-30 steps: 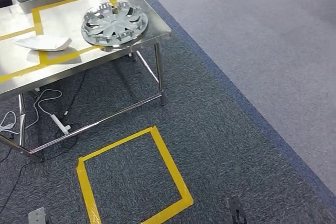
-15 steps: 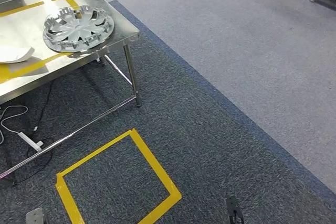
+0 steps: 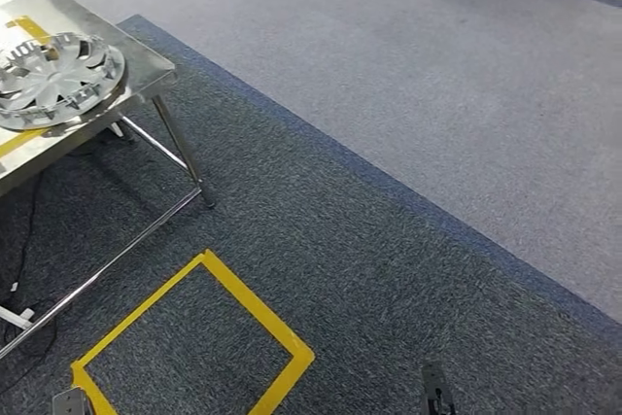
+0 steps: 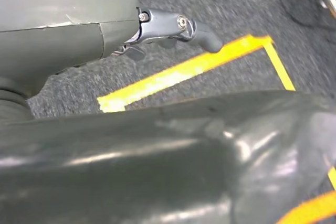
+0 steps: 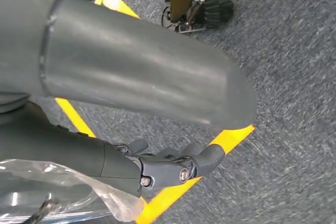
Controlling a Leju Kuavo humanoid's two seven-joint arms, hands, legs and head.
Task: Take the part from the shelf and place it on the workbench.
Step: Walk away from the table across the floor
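While both arms hung over the carpet, the left hand (image 4: 174, 27) and right hand (image 5: 174, 169) held nothing, fingers loosely extended. One wheel cover (image 3: 54, 80) lay on the steel surface (image 3: 151, 70). Judged step: fetching another part; next comes finding the shelf.

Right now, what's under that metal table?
Under the table lie dark carpet, its steel legs and crossbar, and a white cable end at the edge. The tabletop covers whatever lies further in.

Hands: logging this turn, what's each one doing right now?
Left hand: open, holding nothing.
Right hand: open, holding nothing.
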